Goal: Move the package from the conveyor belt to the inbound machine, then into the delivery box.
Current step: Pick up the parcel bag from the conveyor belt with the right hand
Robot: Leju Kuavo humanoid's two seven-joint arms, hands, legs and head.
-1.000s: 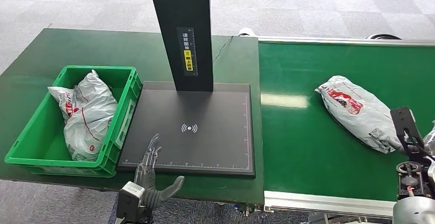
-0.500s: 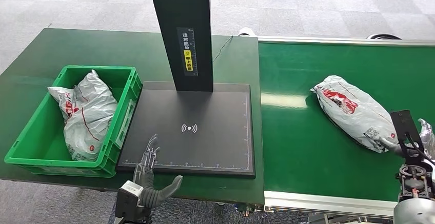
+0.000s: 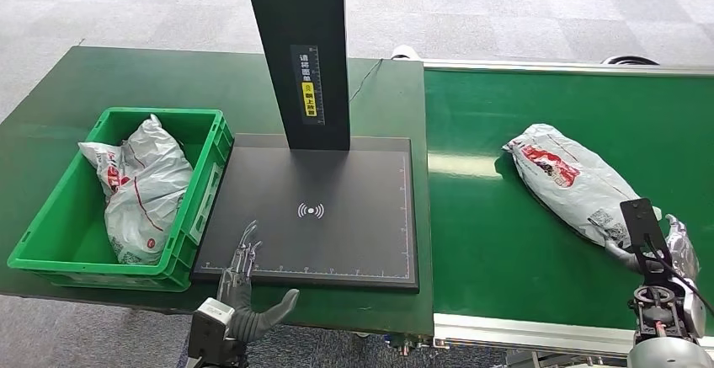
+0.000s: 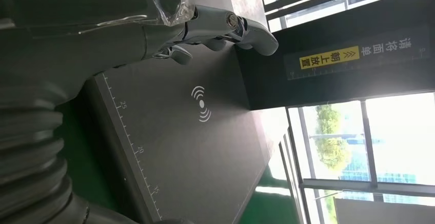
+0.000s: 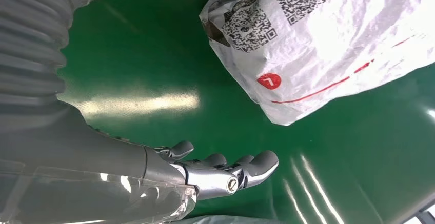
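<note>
A white plastic package (image 3: 572, 184) with red print lies at an angle on the green conveyor belt (image 3: 497, 250). My right hand (image 3: 671, 250) is open at the package's near end, just beside it. The right wrist view shows that hand (image 5: 215, 171) with straight fingers and a strip of bare belt between it and the package (image 5: 328, 39). My left hand (image 3: 244, 294) is open and empty over the front edge of the inbound machine's black plate (image 3: 337, 242). In the left wrist view its fingers (image 4: 225, 26) hover above the plate (image 4: 195, 147). The green delivery box (image 3: 160, 115) stands left of the plate.
The machine's black pillar (image 3: 303, 48) rises from the back of the plate. One filled white bag lies in the delivery box. The dark green table (image 3: 84, 73) carries box and machine. The belt's metal front rail (image 3: 539, 334) runs below my right hand.
The package has drifted left along the belt. My right hand has moved left and lower, closing in on the package's near end. The left hand stays where it was.
</note>
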